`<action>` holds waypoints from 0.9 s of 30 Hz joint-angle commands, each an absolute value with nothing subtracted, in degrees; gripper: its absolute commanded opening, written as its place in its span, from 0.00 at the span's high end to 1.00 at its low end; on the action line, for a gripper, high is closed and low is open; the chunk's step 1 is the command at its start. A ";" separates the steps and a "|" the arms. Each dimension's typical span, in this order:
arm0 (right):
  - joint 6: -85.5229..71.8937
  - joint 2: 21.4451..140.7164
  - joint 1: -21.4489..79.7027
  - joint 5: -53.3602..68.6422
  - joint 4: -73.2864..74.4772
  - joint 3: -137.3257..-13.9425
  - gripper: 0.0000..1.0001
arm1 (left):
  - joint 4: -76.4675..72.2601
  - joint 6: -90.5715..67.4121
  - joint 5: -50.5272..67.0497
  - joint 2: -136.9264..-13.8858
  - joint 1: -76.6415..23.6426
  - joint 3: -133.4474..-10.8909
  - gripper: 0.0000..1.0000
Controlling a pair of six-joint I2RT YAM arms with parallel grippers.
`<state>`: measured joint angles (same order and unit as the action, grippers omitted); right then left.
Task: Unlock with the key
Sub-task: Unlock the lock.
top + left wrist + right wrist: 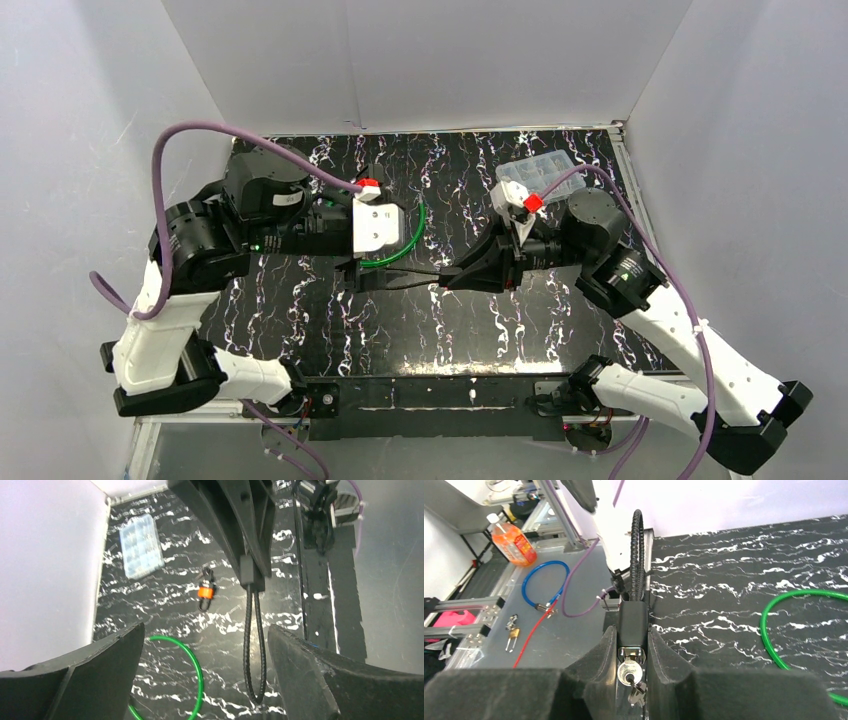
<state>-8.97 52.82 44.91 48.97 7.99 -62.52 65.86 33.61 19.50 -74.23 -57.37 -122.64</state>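
Two grippers meet over the middle of the black marbled tabletop [560, 320]. The right gripper [631, 645] is clenched on the black cable lock's boxy body [632, 620], with a small silver key [634, 692] seated in its cylinder. The left gripper [205, 635] hangs released above the lock's black ribbed cable loop [254, 645], beside a green cable ring [199, 677].

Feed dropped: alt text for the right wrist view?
The right tool clamps a black cable lock, silver key cylinder facing the camera with a key apparently in it. The lock's black cable rises away; a green cable loop lies on the marbled table at right.
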 commanded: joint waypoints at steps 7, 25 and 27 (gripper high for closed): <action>-12.69 54.36 44.53 52.31 0.56 -68.20 0.99 | 60.17 24.83 18.34 -68.14 -55.90 -111.07 0.31; -11.57 54.74 44.58 48.28 0.59 -69.07 0.99 | 59.45 22.56 23.83 -71.30 -55.90 -110.51 0.46; -11.68 54.41 44.58 47.76 0.58 -68.93 0.99 | 59.44 22.51 24.15 -71.97 -55.90 -110.87 0.47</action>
<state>-11.84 56.42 44.69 49.32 4.21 -66.25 59.92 23.15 22.15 -70.98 -56.29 -110.93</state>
